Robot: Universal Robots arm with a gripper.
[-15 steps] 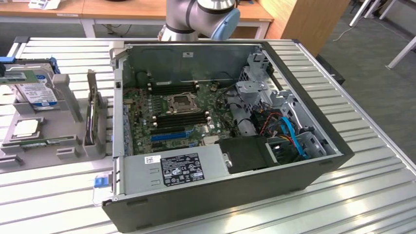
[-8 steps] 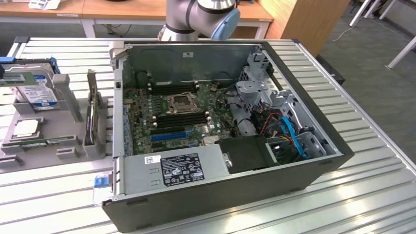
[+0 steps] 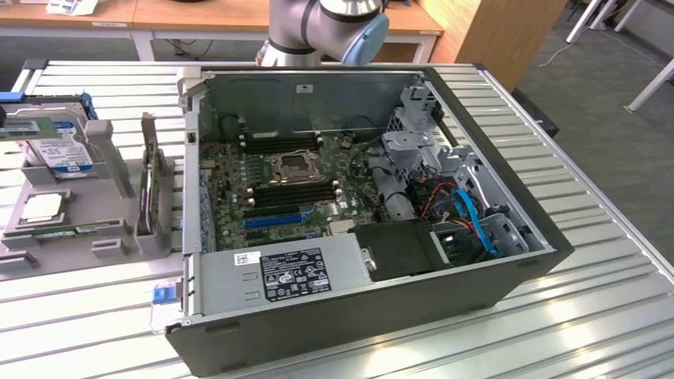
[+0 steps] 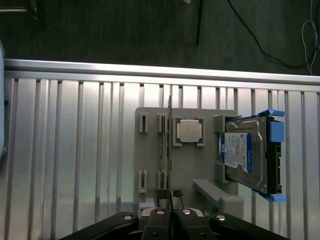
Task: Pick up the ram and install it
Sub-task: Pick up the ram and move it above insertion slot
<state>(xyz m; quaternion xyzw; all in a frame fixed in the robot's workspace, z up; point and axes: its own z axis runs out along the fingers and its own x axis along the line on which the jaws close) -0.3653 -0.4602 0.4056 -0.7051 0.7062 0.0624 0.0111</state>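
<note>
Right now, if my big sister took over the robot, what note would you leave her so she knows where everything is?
Gripper: shut, up above the grey holder, not touching it.
Ram stick: in the gripper, above the holder; another is in the holder's slots, beside the square chip. The hard drive is on the chip's other side.
Computer case: open; its long black memory slots look empty.
Done: ram stick picked up.
Left: taking the ram stick to the case and fitting it in.

Bright, even overhead light. Glare streaks on the tabletop (image 3: 600,316) slats, computer case (image 3: 316,88) insides kinda shaded, floor (image 4: 125,30) beyond the end effector (image 4: 171,200) pretty dark.
</note>
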